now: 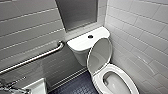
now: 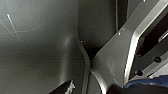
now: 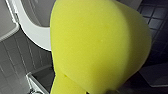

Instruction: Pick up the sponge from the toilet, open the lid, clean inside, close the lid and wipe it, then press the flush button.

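My right claw pinches the sponge [image 3: 100,47], held clear of the floor [image 3: 155,15] by the toilet [image 1: 130,83]. Its lid [image 1: 100,53] leans open against the tank [image 1: 82,42], baring the bowl for cleaning. Left claw: open and empty.

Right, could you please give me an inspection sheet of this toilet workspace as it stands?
Surface: dark tiled floor under a white glossy ceramic toilet, bowl uncovered.
Job's things: white oval plastic lid raised toward the tank; small dark round flush button on the tank top; bright yellow foam sponge close before the right wrist camera.
Clutter: nothing seen.
Grippers: left open, right closed on the sponge.
Cables: what looks like a blue cable, left wrist view.
Surroundings: white tiled walls; metal grab bar.
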Controlling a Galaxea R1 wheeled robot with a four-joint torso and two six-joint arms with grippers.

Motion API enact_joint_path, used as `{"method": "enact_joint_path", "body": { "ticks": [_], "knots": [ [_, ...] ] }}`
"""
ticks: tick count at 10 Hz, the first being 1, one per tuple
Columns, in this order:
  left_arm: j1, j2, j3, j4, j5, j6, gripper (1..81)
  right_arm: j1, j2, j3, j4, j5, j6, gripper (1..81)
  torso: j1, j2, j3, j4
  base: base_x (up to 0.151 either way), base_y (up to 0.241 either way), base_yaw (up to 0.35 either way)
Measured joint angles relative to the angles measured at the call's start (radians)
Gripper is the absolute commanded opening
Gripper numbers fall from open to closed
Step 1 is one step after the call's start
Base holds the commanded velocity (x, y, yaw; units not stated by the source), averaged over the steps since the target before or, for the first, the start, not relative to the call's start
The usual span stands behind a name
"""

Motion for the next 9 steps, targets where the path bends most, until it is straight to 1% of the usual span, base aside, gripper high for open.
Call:
{"method": "enact_joint_path", "body": {
  "ticks": [1,3,4,5,6,7,8,9],
  "knots": [
    [0.0,0.0,0.0,0.0,0.0,0.0,81.1,0.033,0.009,0.017,-0.007,-0.05,0.0,1.0,0.0,0.0,0.0,0.0,0.0,0.0,0.0],
    [0.0,0.0,0.0,0.0,0.0,0.0,81.1,0.143,0.056,0.046,-0.021,-0.203,0.001,1.0,0.0,0.0,0.0,0.0,0.0,0.0,0.0],
    [0.001,0.0,0.0,0.0,0.0,0.0,81.1,0.206,0.091,0.052,-0.027,-0.274,0.005,1.0,0.0,-0.001,0.0,0.0,0.0,0.0,0.0],
    [0.001,0.0,0.0,0.0,0.0,0.0,81.1,0.257,0.124,0.053,-0.031,-0.369,0.015,1.0,0.0,-0.001,0.0,0.0,0.0,0.0,0.0],
    [0.002,0.0,0.0,0.0,0.0,0.0,81.1,0.317,0.17,0.045,-0.032,-0.454,0.032,1.0,0.0,-0.001,0.0,0.0,0.0,0.0,0.0],
    [0.002,0.0,0.0,0.0,0.0,0.0,81.1,0.387,0.234,0.022,-0.032,-0.52,0.044,1.0,0.0,-0.001,0.0,0.0,0.0,0.0,0.0],
    [0.002,0.0,0.0,0.0,0.0,0.0,81.1,0.452,0.316,-0.009,-0.037,-0.519,0.043,1.0,0.0,-0.001,0.0,0.0,0.0,0.0,0.0],
    [0.001,0.0,0.0,0.0,0.0,0.0,81.1,0.499,0.406,-0.032,-0.039,-0.536,0.048,1.0,0.0,-0.001,0.0,0.0,0.0,0.0,0.0]
  ]
}}
